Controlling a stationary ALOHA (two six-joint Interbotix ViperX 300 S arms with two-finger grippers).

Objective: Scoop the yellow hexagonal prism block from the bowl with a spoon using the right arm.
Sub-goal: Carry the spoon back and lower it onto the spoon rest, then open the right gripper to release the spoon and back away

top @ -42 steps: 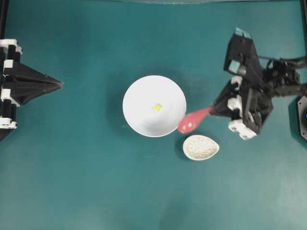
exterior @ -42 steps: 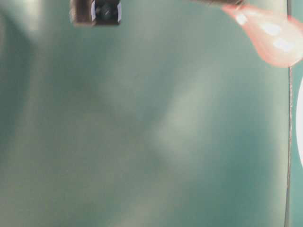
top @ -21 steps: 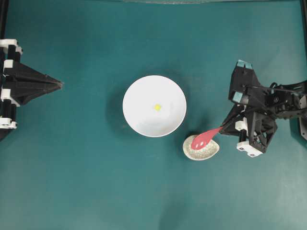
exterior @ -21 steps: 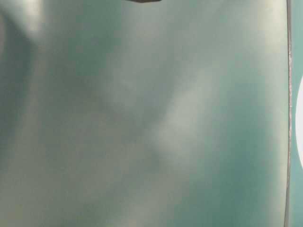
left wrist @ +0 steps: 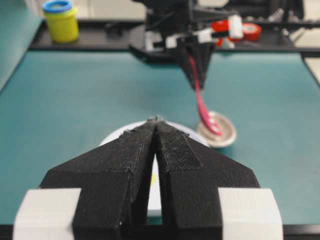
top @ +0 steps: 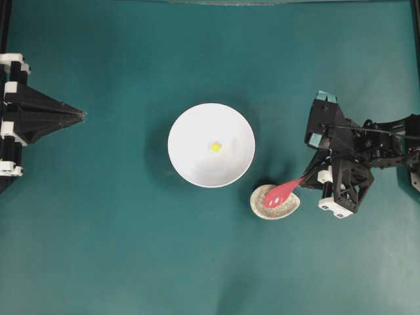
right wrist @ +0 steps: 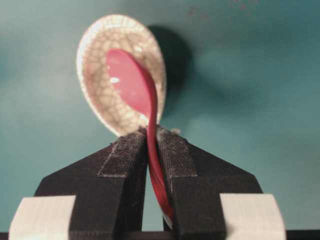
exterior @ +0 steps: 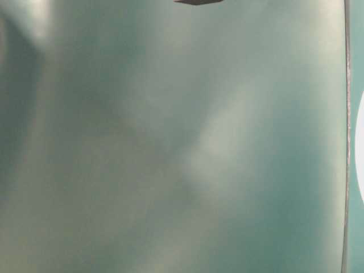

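Seen from the right wrist view: right gripper (right wrist: pixel 152 137) nearest, black jaws pinched on the curved handle of the spoon (right wrist: pixel 134 84), glossy red-pink, deep oval scoop lying inside the speckled, crackled beige spoon rest (right wrist: pixel 100 60). Whether scoop touches rest or hangs just above, cannot tell. Scoop appears empty.

Overhead: same spoon (top: pixel 281 192) reaching left from the right gripper (top: pixel 306 178) over the spoon rest (top: pixel 261 205), just beside the bowl's right-near edge and apart from it. Bowl (top: pixel 190 154) large, round, plain white, mid-table on the teal table (top: pixel 131 249). Yellow hexagonal prism block (top: pixel 215 147) tiny, bright yellow, lying near the bowl's centre, well apart from the spoon. Right arm (top: pixel 367 141) black with white and teal parts at far right. Left gripper (top: pixel 83 116) at far left, pointed black jaws pressed together, holding nothing, well apart from the bowl.

Left wrist view adds what overhead lacks: left gripper (left wrist: pixel 155 121) tips meeting in a closed point, spoon (left wrist: pixel 202 107) hanging steeply down from the opposite gripper into the rest (left wrist: pixel 227 134), and beyond the table a yellow jar with blue lid (left wrist: pixel 60 21).

Table-level view: blurred teal only, a white sliver at the right edge, a dark scrap at top; nothing else legible.
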